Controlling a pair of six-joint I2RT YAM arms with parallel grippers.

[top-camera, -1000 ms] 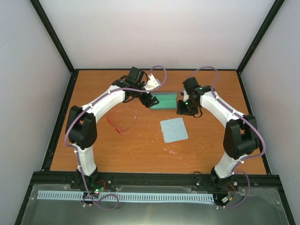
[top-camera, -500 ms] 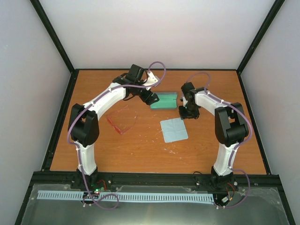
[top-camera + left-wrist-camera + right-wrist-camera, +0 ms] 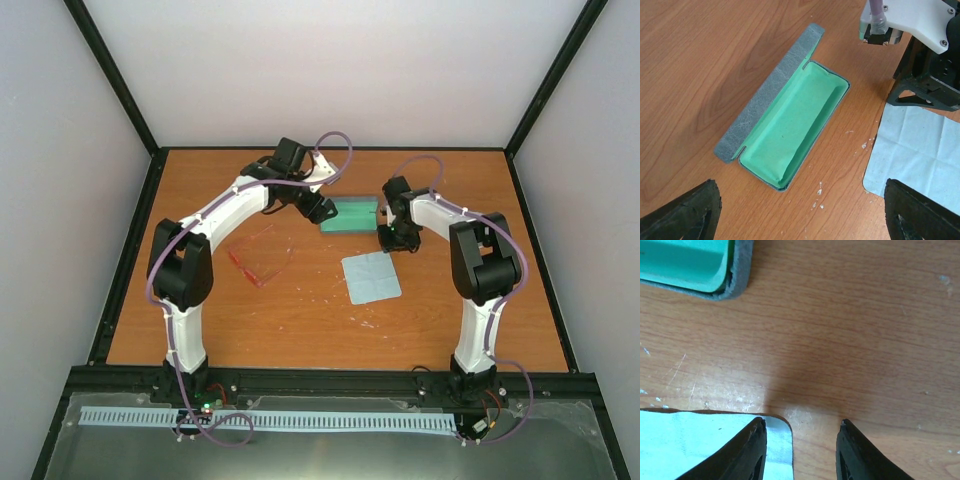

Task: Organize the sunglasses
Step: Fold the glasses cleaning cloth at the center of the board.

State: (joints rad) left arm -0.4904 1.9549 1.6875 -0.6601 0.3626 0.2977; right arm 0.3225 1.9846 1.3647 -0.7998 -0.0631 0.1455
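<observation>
The table (image 3: pixel 300 330) is orange-brown wood with small white marks and scratches near the middle. Pale walls (image 3: pixel 330 70) stand on the left, the right and the far side. Black posts (image 3: pixel 112 75) rise at the two far corners, and a black rail (image 3: pixel 330 378) runs along the near edge, where both arms are fixed.

The sunglasses (image 3: pixel 262 257) lie on the table to the left of the middle, closer to the left edge than to the right one. Nothing touches them. They are well apart from the case (image 3: pixel 352 214) and the cloth (image 3: pixel 371 277).

The case is open, and it sits in the middle toward the far edge. It is green inside, and its grey lid stands up along its far side. The pale blue cloth lies flat near the case, on the side closer to the near edge, with a strip of wood between them.

The left gripper (image 3: pixel 322 208) hangs over the left end of the case. Its fingers are spread wide and hold nothing. The right gripper (image 3: pixel 389 238) is low over the wood between the right end of the case and the far corner of the cloth. Its fingers are apart and hold nothing.

Bare wood shows from the cloth to the near edge. More bare wood shows along the right edge and in the far right corner.
</observation>
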